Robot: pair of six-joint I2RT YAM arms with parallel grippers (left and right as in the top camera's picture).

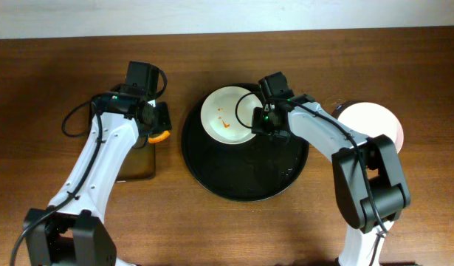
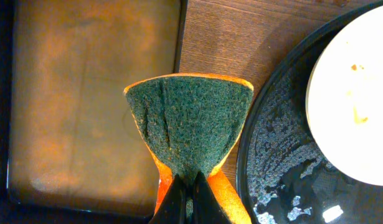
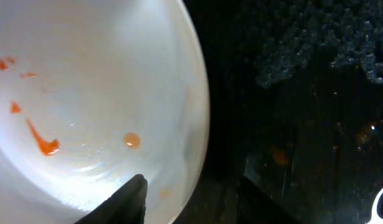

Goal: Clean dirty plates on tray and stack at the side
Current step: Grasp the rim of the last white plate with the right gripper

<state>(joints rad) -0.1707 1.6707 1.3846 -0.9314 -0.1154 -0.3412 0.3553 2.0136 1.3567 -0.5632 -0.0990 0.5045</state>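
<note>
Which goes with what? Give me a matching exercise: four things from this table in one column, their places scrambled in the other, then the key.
Things
1. sponge
2. smeared plate
3. rectangular tray
4. right tool

Places
A. on the round black tray
B. astride the smeared plate's rim
C. pinched in the left tool
D. on the table, left of the round black tray

Pairs: 1-C, 2-A, 3-D, 4-B
</note>
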